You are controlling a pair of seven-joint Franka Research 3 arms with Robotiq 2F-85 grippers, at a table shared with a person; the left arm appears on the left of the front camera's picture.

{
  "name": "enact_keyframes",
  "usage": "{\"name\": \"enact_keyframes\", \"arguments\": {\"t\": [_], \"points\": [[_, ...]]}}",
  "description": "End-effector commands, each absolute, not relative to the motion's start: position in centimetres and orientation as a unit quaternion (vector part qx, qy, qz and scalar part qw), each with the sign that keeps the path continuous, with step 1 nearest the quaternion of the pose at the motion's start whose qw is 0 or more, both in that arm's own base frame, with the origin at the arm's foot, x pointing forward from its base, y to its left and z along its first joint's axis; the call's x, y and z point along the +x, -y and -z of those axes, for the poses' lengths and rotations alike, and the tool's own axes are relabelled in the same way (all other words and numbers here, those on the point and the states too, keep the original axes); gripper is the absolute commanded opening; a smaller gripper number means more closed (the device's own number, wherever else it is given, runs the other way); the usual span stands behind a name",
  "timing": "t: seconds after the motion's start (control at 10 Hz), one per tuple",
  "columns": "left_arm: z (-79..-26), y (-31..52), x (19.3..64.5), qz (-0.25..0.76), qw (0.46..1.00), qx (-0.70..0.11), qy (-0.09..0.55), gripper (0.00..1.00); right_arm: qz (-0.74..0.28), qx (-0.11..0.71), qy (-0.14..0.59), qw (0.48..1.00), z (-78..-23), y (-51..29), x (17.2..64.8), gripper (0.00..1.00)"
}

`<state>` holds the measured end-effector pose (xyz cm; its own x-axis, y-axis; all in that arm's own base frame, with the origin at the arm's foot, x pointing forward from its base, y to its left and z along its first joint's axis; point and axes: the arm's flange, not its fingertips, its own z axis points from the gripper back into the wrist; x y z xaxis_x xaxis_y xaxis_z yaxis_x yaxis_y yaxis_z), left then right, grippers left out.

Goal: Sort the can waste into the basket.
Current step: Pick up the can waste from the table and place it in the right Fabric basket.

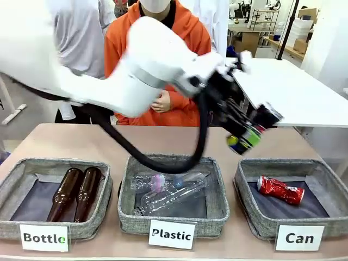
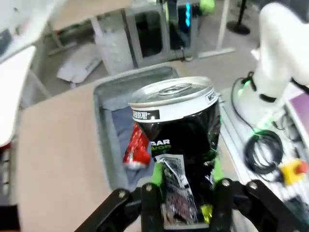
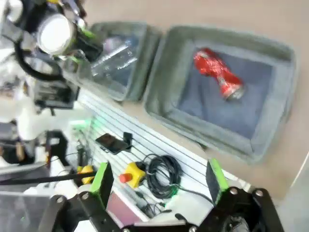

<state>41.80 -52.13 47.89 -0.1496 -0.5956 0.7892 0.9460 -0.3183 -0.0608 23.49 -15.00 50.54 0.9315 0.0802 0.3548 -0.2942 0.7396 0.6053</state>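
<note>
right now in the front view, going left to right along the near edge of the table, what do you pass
basket labelled Bottle holding two brown bottles → basket labelled Plastic holding clear plastic bottles → basket labelled Can holding a red can

Three grey baskets stand in a row along the near edge of the table (image 1: 109, 141): one labelled "Bottle" (image 1: 11, 187) toward the left corner, one labelled "Plastic" (image 1: 217, 201) in the middle, and one labelled "Can" (image 1: 326, 190) toward the right corner. Two cans are visible: a red can (image 1: 280, 190) and a black can (image 1: 244, 139). Two brown glass bottles (image 1: 76, 193) lie side by side. The clear plastic bottles (image 1: 168, 191) number about two, though their overlap makes the count uncertain.
</note>
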Motion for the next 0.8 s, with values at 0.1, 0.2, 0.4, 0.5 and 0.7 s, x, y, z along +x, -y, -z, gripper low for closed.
{"name": "enact_keyframes", "arguments": {"t": [0.1, 0.2, 0.4, 0.5, 0.7], "points": [[-44.3, 59.9, 42.6, 0.744, 0.544, -0.345, 0.179, 0.41, 0.004, 0.364, 0.225, 0.904, -48.2, 20.6, 18.7, 1.0], [-42.9, 61.6, 41.9, 0.751, 0.543, -0.327, 0.188, 0.41, 0.021, 0.366, 0.239, 0.899, -47.5, 21.8, 17.6, 1.0], [-41.6, 63.3, 41.6, 0.755, 0.544, -0.316, 0.184, 0.41, -0.027, 0.359, 0.203, 0.911, -49.2, 20.2, 18.8, 1.0], [-41.9, 63.4, 41.6, 0.764, 0.534, -0.314, 0.179, 0.41, -0.027, 0.359, 0.203, 0.911, -49.2, 20.2, 18.8, 1.0], [-40.4, 62.1, 40.9, 0.758, 0.537, -0.322, 0.179, 0.41, -0.027, 0.359, 0.203, 0.911, -49.2, 20.2, 18.8, 1.0]]}}
